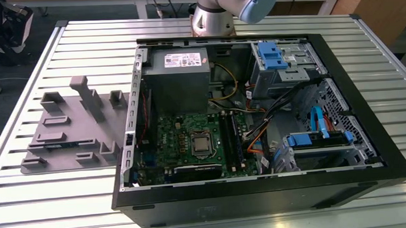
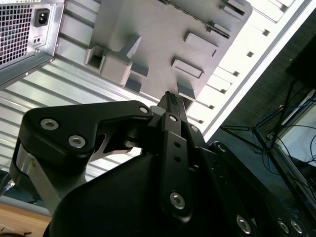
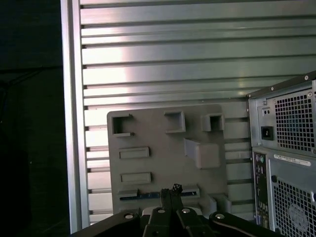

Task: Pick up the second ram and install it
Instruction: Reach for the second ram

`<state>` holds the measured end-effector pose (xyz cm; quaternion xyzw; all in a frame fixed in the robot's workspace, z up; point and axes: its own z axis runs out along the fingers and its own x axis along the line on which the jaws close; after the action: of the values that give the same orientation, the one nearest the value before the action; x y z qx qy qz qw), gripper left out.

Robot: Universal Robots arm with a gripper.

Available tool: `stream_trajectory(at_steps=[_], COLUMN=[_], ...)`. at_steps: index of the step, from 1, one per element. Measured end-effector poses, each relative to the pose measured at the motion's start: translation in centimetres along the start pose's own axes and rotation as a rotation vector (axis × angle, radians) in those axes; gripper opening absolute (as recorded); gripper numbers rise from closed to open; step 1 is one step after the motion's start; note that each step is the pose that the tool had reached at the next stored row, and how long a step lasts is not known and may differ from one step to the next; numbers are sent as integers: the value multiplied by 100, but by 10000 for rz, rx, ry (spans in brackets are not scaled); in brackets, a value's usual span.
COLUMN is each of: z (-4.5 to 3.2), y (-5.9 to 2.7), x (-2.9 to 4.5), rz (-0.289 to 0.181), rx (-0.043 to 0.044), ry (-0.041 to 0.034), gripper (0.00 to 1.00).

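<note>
The second ram (image 1: 58, 145) lies on its long edge in a slot of the gray holder tray (image 1: 61, 124), along the tray's near side in the exterior view. In the first wrist view it shows as a thin blue strip (image 3: 140, 196) sunk in the same slot of the tray (image 3: 158, 138), just beyond the gripper's tips.

The gripper (image 3: 173, 190) is clenched, its two black fingers pressed flat together at the tip (the second wrist view shows them meeting in one narrow point (image 2: 169, 97)). It hangs above the tray (image 2: 163, 34), apart from it, and is nearest to the ram's slot.

The tray rests on the slatted metal table (image 1: 85, 47), on the exterior view's left of the open black computer case (image 1: 366, 159), close beside it. Inside the case lie the green motherboard (image 1: 183, 140), toward the near left, and the gray power supply (image 1: 177, 72) behind it at the far side. Blue drive brackets (image 1: 272, 56) sit on the right. The arm's base (image 1: 213, 20) stands at the table's far edge, behind the case.
</note>
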<state>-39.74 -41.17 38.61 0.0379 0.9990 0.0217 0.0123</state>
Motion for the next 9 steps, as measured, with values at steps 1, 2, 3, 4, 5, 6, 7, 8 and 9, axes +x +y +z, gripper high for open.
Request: stream_trajectory(at_steps=[1,2,3,4,5,6,7,8,9], z=[0,-2,-2,-2,-2,-2,-2,-2,-2], y=[-2,-6,-6,-6,-6,-6,-6,-6,-6], x=[21,73,74,75,76,78,79,81,83], rz=[0,1,1,0,0,0,0,0,1], rx=[-1,0,0,-1,0,0,0,0,0], ry=[0,0,0,0,0,0,0,0,0], gripper=[11,11,11,11,11,11,11,11,11])
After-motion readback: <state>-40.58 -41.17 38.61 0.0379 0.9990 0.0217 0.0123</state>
